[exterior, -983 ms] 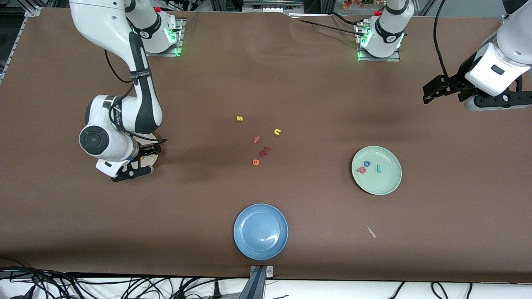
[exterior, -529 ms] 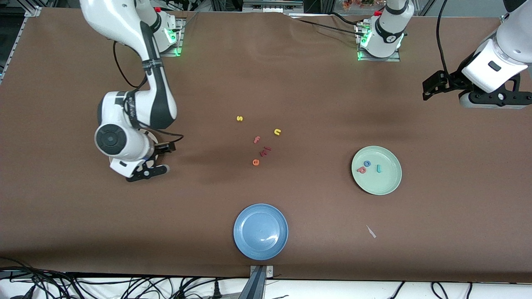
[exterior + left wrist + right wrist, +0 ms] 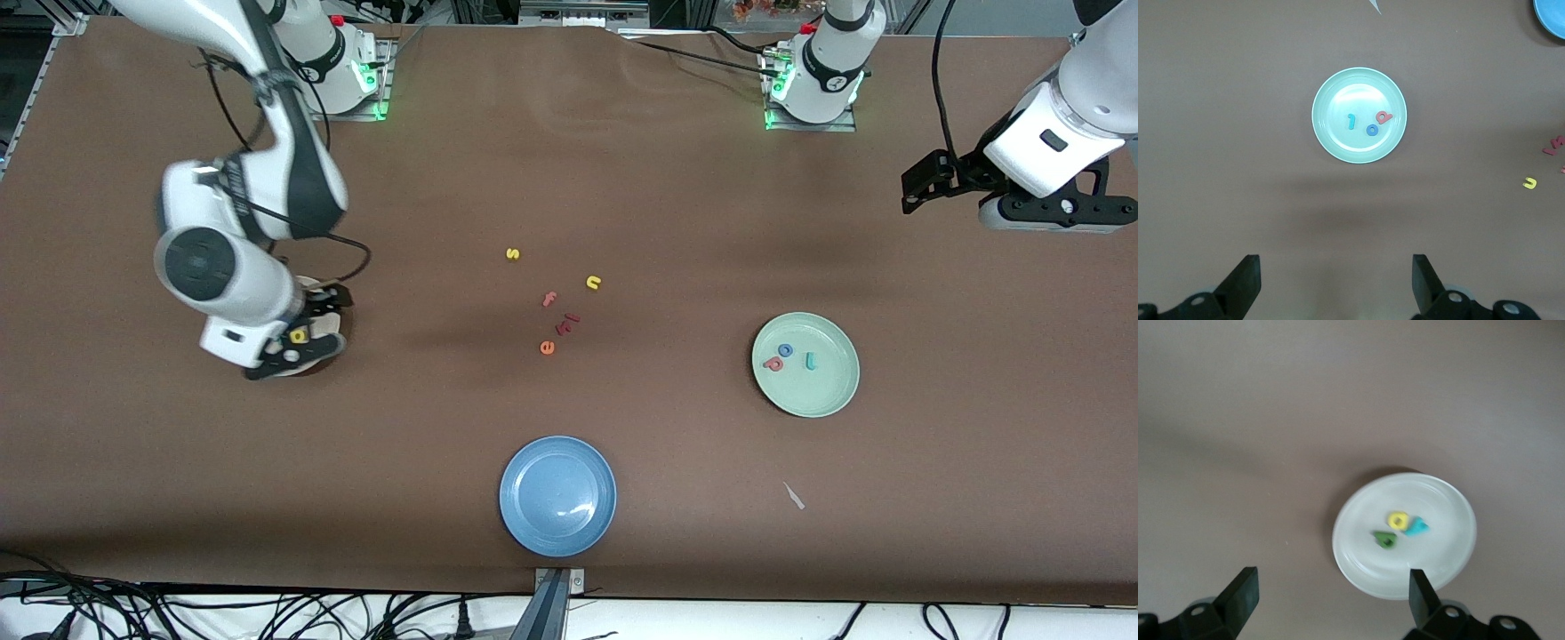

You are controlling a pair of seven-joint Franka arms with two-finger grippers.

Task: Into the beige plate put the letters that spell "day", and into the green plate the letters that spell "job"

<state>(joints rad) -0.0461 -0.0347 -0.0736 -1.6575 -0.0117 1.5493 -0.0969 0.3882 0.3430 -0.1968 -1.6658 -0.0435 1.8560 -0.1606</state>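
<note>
The beige plate [image 3: 1441,503] lies toward the right arm's end of the table. In it sit a green letter [image 3: 1385,539], a yellow letter [image 3: 1397,519] and a teal "y" [image 3: 1417,527]. My right gripper [image 3: 1331,597] hangs open and empty above this plate, partly covering it in the front view. The green plate [image 3: 831,391] lies toward the left arm's end. It holds a salmon-red letter [image 3: 774,364], a blue "o" [image 3: 785,350] and a teal hooked stroke [image 3: 809,360]. My left gripper [image 3: 1336,283] is open and empty, raised high, away from the green plate toward the left arm's end of the table.
A blue plate [image 3: 557,495] sits near the table's front edge. Loose letters lie mid-table: a yellow "s" [image 3: 512,254], a yellow "n" [image 3: 594,283], a pink "f" [image 3: 549,300], a red piece [image 3: 567,323] and an orange "e" [image 3: 548,348]. A white scrap [image 3: 793,495] lies nearer the camera than the green plate.
The right arm swung toward mid-table, then back, and has risen above the beige plate, uncovering the yellow letter. The left arm barely moved. Both grippers stayed open.
</note>
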